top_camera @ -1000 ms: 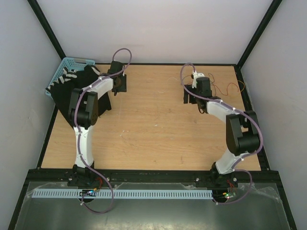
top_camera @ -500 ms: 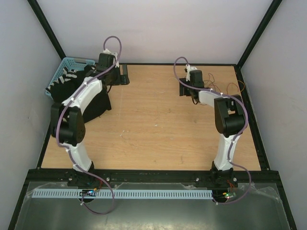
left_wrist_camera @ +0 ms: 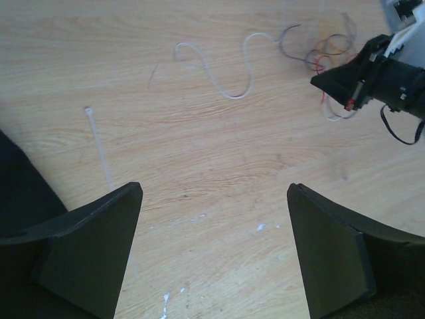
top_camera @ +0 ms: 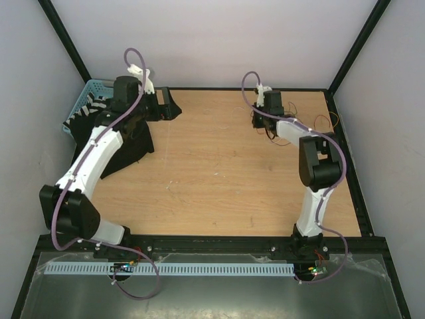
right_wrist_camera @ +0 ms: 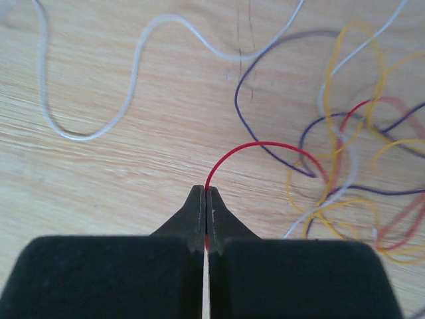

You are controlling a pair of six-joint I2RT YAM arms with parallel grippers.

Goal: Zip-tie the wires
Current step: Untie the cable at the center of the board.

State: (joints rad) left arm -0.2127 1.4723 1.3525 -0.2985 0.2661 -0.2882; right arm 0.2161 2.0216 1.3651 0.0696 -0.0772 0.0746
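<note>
The step in hand looks like gathering the wires (right_wrist_camera: 330,178). The right fingers (right_wrist_camera: 192,222) are pressed together with no gap, pinching a red strand (right_wrist_camera: 265,145) that arcs out of the near edge of the tangle. The other wires lie loose on the wooden surface (top_camera: 219,166), with yellow, purple, red and whitish loops crossing one another. One long whitish strand (left_wrist_camera: 229,96) snakes away from the tangle toward the left arm's side.

The left fingers (left_wrist_camera: 93,259) stand wide apart and hold nothing. They hang above the surface, well off from the wires on the right arm's side. The zip tie (left_wrist_camera: 98,146) lies flat and straight on the surface, well apart from the wires and beyond the far end of the whitish strand. In the left wrist view its near end runs out of sight behind one finger.

Nothing is bundled and the tie is not looped, so the task seems to be at an early stage. Next, the right arm likely has to bunch the strands, not tug on one, since a single held strand may simply slide out of the tangle. The left fingers would need to drop over the tie and close on a thin strip lying flush with the surface, which leaves little edge to catch
</note>
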